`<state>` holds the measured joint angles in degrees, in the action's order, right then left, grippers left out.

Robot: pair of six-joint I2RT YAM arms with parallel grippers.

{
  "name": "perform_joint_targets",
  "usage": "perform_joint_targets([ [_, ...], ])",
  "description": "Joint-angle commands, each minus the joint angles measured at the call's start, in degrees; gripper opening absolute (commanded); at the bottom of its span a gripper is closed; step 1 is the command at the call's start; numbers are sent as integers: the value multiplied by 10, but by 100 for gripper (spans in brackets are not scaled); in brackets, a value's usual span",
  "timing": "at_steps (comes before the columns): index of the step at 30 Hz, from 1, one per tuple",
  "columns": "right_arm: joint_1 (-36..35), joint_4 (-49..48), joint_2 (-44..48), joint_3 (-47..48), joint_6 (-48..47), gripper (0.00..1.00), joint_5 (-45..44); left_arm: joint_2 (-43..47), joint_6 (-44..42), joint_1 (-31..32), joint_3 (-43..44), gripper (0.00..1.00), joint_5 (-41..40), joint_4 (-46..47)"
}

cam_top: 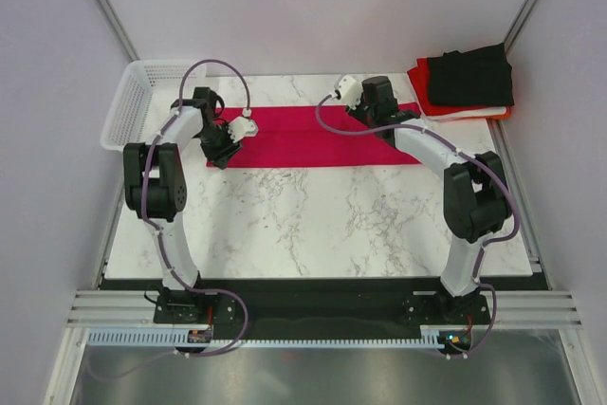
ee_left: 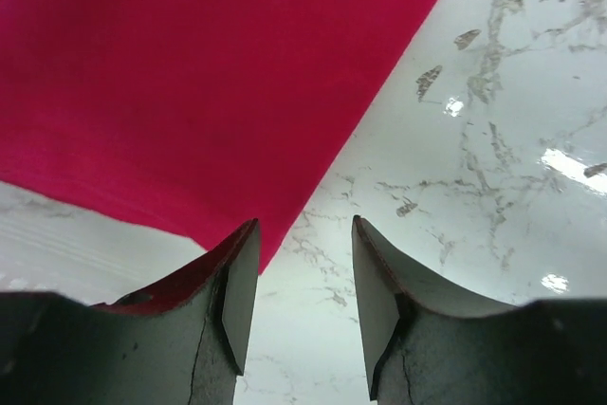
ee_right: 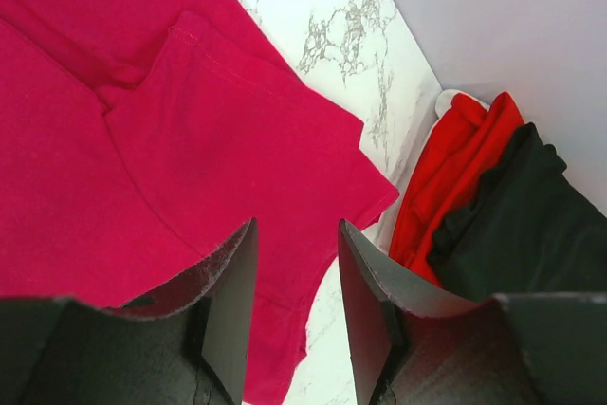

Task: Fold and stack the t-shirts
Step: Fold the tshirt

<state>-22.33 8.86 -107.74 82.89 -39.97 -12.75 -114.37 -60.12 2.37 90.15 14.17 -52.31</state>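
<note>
A crimson-pink t-shirt [cam_top: 313,135] lies on the marble table [cam_top: 322,225] as a long folded band. My left gripper [cam_top: 221,152] is open and empty at its left end; in the left wrist view the gripper [ee_left: 303,239] hangs over bare marble just beside the shirt's corner [ee_left: 209,73]. My right gripper [cam_top: 389,125] is open and empty above the shirt's right part; in the right wrist view the gripper [ee_right: 296,234] is over the sleeve end of the shirt [ee_right: 190,139]. A folded stack stands at the back right: black t-shirt [cam_top: 469,76] on top, orange-red t-shirt [cam_top: 424,92] below, white t-shirt [cam_top: 465,117] at the bottom.
A white plastic mesh basket [cam_top: 133,101] stands at the back left, on the table and reaching over its left edge. The stack also shows in the right wrist view, black [ee_right: 522,225] over orange-red [ee_right: 446,177]. Grey walls close the back and sides.
</note>
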Motion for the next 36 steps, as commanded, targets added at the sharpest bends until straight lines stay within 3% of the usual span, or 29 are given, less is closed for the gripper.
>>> perform_joint_targets([
  [1,0,9,17,-2,18,47,-3,-44,-36,-2,39,50,-32,-9],
  [7,3,11,22,-15,17,47,-8,-76,-37,-2,56,49,-45,-9],
  [11,5,10,19,-19,20,47,-10,-73,-33,-1,33,14,-48,-9],
  [14,12,12,14,-14,25,46,-11,-46,-33,5,-18,3,-45,-9],
  [18,37,58,-9,25,72,45,6,60,-40,25,-109,2,-40,-23],
  [25,71,220,-111,144,119,44,51,219,-47,123,-261,3,-24,-187],
  [30,71,285,-167,228,132,42,63,274,-7,187,-297,4,16,-254],
  [36,65,308,-240,271,134,41,62,289,47,257,-308,4,68,-263],
])
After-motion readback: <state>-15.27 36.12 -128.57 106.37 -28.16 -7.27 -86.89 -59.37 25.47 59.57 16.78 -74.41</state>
